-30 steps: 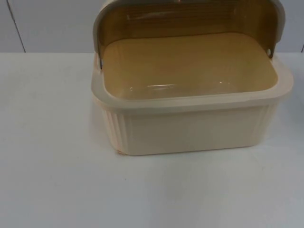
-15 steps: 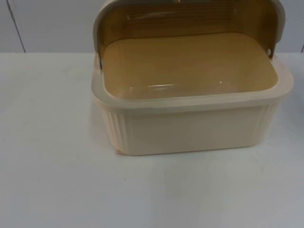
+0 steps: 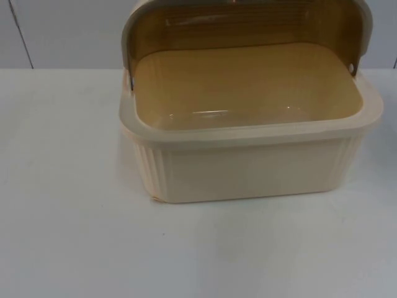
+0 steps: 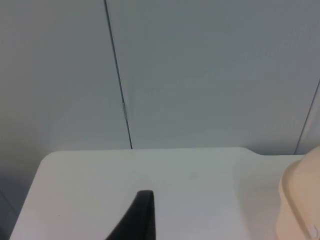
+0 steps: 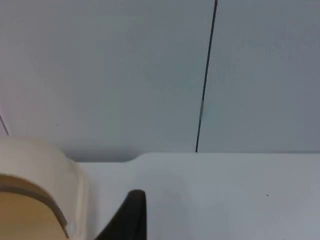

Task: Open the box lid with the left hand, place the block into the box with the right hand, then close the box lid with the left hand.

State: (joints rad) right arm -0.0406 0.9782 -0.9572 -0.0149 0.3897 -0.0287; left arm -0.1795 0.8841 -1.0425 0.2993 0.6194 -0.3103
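A cream ribbed box (image 3: 248, 164) stands on the white table in the top view. Its lid (image 3: 248, 18) is swung up and back, so the tan inside is exposed. The floor of the box is bare where I see it. My left gripper (image 4: 142, 215) hangs over the table to the left of the box, whose cream corner (image 4: 300, 200) shows in the left wrist view. My right gripper (image 5: 131, 216) sits off to the right of the box, well short of the raised lid edge (image 5: 45, 170), apart from it. Both arms wait off to the sides.
The grey partition wall (image 3: 62, 31) rises right behind the box. White table top (image 3: 68, 236) stretches in front of the box and to its left. A rounded table corner (image 4: 47, 160) lies ahead of the left gripper.
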